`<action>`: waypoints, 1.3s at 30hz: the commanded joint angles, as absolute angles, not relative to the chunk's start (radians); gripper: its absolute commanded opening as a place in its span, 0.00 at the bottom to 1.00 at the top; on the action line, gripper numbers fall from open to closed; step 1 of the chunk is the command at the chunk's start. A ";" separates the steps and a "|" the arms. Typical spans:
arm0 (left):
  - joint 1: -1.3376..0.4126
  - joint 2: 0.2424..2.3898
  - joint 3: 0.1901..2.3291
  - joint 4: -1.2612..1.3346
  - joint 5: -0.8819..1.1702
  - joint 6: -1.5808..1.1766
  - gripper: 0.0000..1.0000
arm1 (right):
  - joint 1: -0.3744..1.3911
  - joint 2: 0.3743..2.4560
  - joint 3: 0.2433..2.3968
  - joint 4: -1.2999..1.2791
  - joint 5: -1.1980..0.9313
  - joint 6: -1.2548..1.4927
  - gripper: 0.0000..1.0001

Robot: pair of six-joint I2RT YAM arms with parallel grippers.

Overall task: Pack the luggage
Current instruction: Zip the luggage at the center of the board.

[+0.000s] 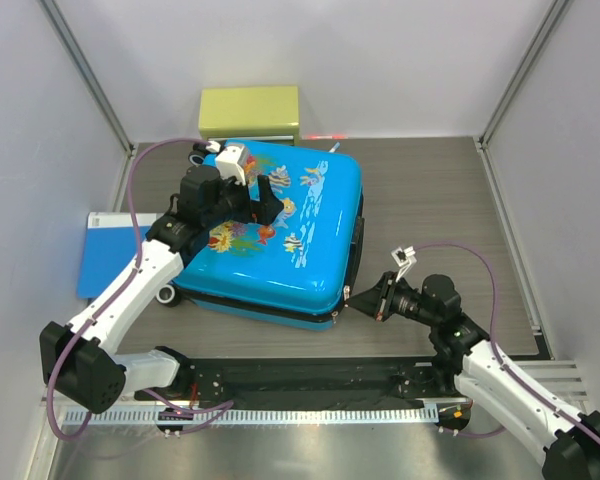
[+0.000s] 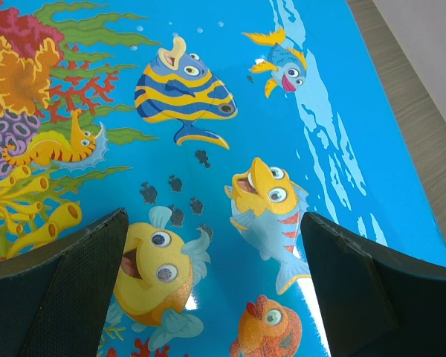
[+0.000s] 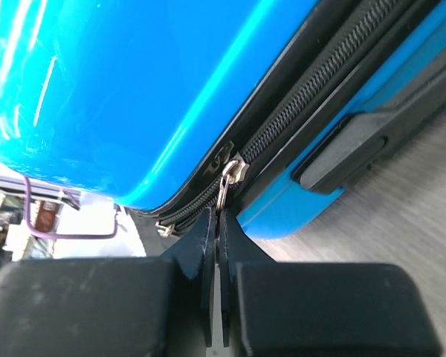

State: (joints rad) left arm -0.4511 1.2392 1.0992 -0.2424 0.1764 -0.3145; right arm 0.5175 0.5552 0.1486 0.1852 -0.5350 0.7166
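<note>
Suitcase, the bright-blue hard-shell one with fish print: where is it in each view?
Top external: the bright-blue hard-shell suitcase lies flat at frame centre.
Left wrist: its printed lid fills the frame under the open left gripper.
Right wrist: its corner fills the upper frame; the right gripper pinches its metal zipper pull.
Shared landmark: the fish print, in top and left wrist.

R hand (image 3: 217, 223) pinching zip pull (image 3: 224, 192), blue luggage (image 3: 134, 89) corner

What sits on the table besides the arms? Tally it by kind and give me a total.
Luggage: 1
Blue folder: 1
Yellow-green box: 1
Total: 3
</note>
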 commanded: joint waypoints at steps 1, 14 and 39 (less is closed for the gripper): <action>-0.449 1.273 1.077 -0.341 0.192 -0.342 0.98 | 0.549 0.488 0.155 0.218 -0.609 0.808 0.01; -0.449 1.282 1.075 -0.337 0.183 -0.347 0.98 | 0.575 0.423 0.103 0.248 -0.615 0.908 0.01; -0.451 1.351 1.065 -0.319 0.170 -0.380 0.98 | 0.784 0.483 0.149 0.212 -0.555 0.865 0.23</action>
State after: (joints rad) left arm -0.4522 1.3003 1.0992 -0.1455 0.1810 -0.3592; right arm 0.7380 0.5339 0.0826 0.2668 -0.5156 0.9092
